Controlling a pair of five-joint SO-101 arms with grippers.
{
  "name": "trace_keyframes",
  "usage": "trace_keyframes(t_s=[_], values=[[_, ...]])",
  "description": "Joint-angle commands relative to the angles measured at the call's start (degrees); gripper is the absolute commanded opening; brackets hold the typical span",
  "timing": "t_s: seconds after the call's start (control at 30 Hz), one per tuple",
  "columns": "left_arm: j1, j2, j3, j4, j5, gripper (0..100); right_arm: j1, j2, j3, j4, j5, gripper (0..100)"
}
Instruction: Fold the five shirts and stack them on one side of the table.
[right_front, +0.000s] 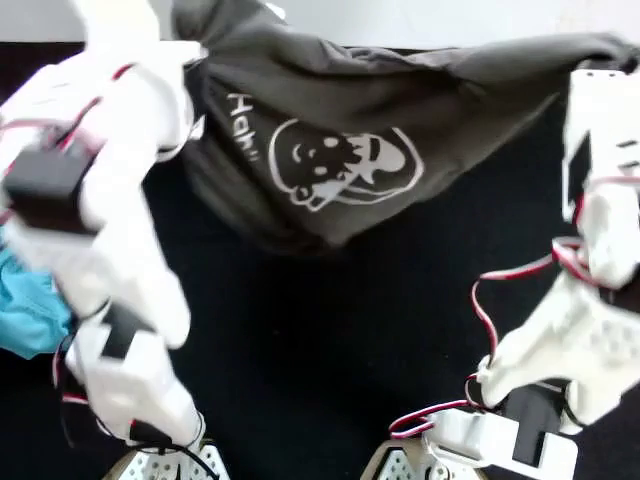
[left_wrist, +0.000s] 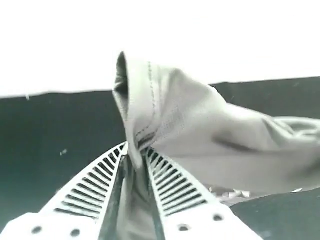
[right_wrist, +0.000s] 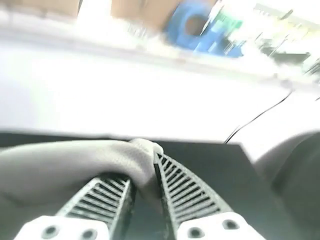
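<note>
A dark grey shirt with a white cartoon print hangs stretched above the black table, held up at two corners. My left gripper is shut on one bunched corner of the grey shirt, at the back left of the high view. My right gripper is shut on the other corner of the shirt, at the back right. The shirt's middle sags toward the table. A light blue shirt lies at the table's left edge, partly hidden by the left arm.
The white arm bodies stand at both sides of the table, with red and white cables looping by the right one. The black tabletop's far edge meets a white floor.
</note>
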Motion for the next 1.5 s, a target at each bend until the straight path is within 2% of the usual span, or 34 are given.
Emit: trace_keyframes(t_s=[0.0,0.23,0.47,0.57,0.7,0.93,1.0,1.17,1.3,1.47], values=[[0.57,-8.75,4.35,0.0,-0.35,1,1.8,-1.98,-6.55,-0.22,0.44,0.6],[0.31,-9.8,25.71,0.09,-0.44,1,-1.36,-0.04,-1.01,12.88,0.44,0.6],[-2.07,-9.89,55.16,0.0,-1.05,1,-3.65,-0.92,29.23,12.62,0.18,0.6],[-4.97,-9.63,67.56,-0.09,-4.57,1,-5.05,-2.24,43.12,12.62,0.09,0.6],[-7.69,-9.63,84.18,-0.18,-13.1,1,-7.25,-7.43,60.44,11.56,0.26,0.6],[-8.92,-9.63,103.34,-0.18,-26.37,1,-7.87,-18.07,93.41,-1.36,2.11,0.6],[-8.92,-9.63,107.03,-0.18,-29.54,3,-7.69,-20.26,99.03,-3.56,3.96,0.6],[-8.92,-10.15,109.05,0.0,-31.82,21,-7.69,-24.48,100.7,-3.38,4.4,0.6],[-9.63,-10.24,102.55,0.26,-31.82,19,-6.9,-26.86,100.7,-3.21,4.48,0.6],[-12.79,-9.63,93.32,-0.18,-31.74,19,2.15,-27.74,100.62,-4.62,10.9,0.6]])
